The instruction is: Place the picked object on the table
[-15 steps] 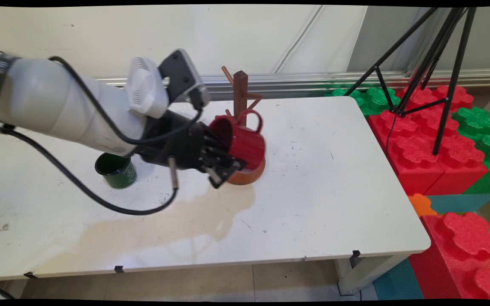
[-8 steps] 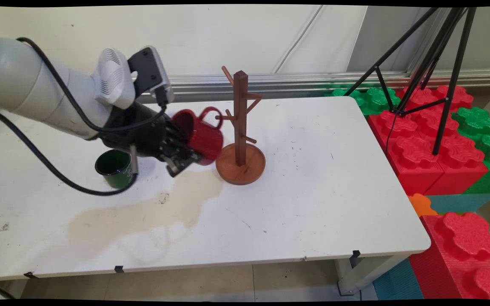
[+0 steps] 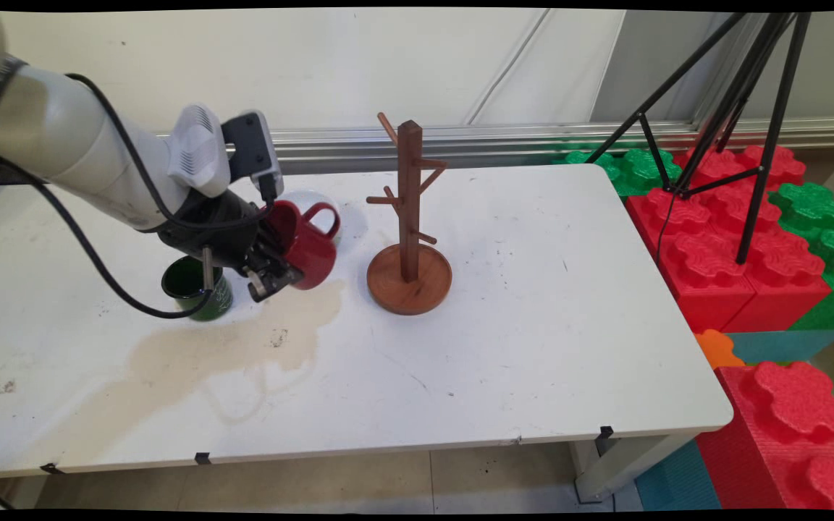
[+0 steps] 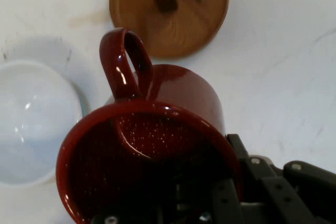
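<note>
Since the earlier frames, the gripper (image 3: pixel 272 269) is carrying the glossy red mug (image 3: pixel 306 244) leftward, away from the wooden mug tree (image 3: pixel 408 224), now at left centre of the frame; its fingers are clamping the mug's rim, one inside; a white bowl (image 4: pixel 29 121) is sitting partly hidden behind the mug; a dark green mug (image 3: pixel 192 288) is standing partly covered by the arm.

White bowl (image 3: pixel 313 199) mostly hidden behind red mug (image 3: pixel 308 246). Green cup (image 3: pixel 196 289) partly behind gripper (image 3: pixel 272 271). Rack (image 4: pixel 168 11) post cut off, hand view top.
</note>
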